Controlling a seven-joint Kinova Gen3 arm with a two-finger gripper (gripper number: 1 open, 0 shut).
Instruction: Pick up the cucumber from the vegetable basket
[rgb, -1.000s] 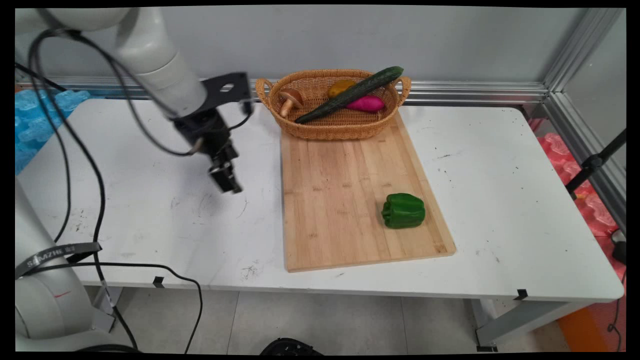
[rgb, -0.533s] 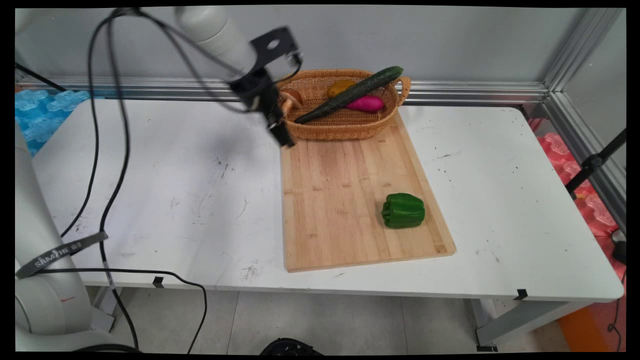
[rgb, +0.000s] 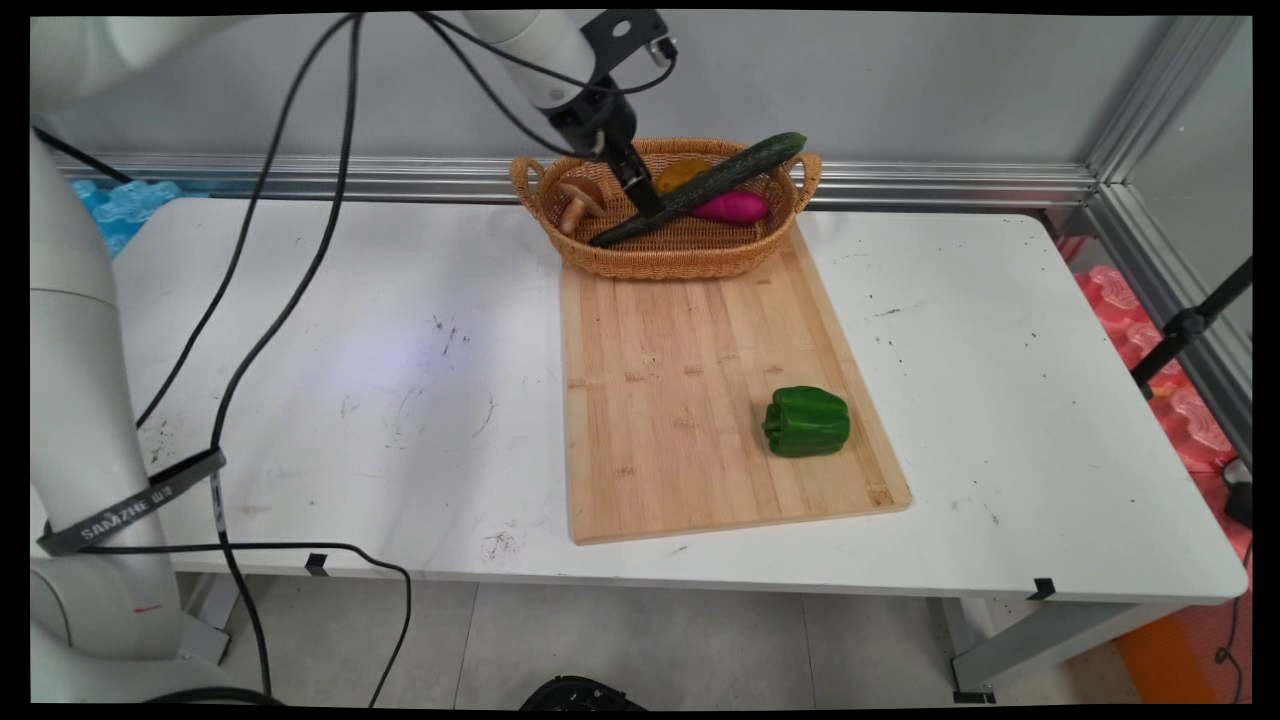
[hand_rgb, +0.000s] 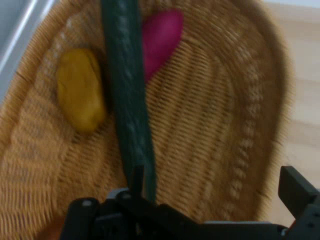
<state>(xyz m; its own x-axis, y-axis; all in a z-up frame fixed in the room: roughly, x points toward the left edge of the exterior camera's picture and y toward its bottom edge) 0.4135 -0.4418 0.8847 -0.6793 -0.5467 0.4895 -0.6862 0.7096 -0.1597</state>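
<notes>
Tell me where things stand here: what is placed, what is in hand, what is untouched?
Placed: the pepper lies on the board. In hand: nothing; the open gripper hangs in the basket at the cucumber. Untouched in the basket: mushroom, yellow potato and pink sweet potato.

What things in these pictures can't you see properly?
- Mushroom: only a bit of its cap shows in the hand view, at the bottom left edge.
- Cucumber: main view, the gripper covers part of it; hand view, its far end is cut off by the top edge, its near end hidden by the black linkage.
- Yellow vegetable: main view, mostly hidden behind the cucumber; hand view, too blurred to name.
- Pink vegetable: partly behind the cucumber in both views.
</notes>
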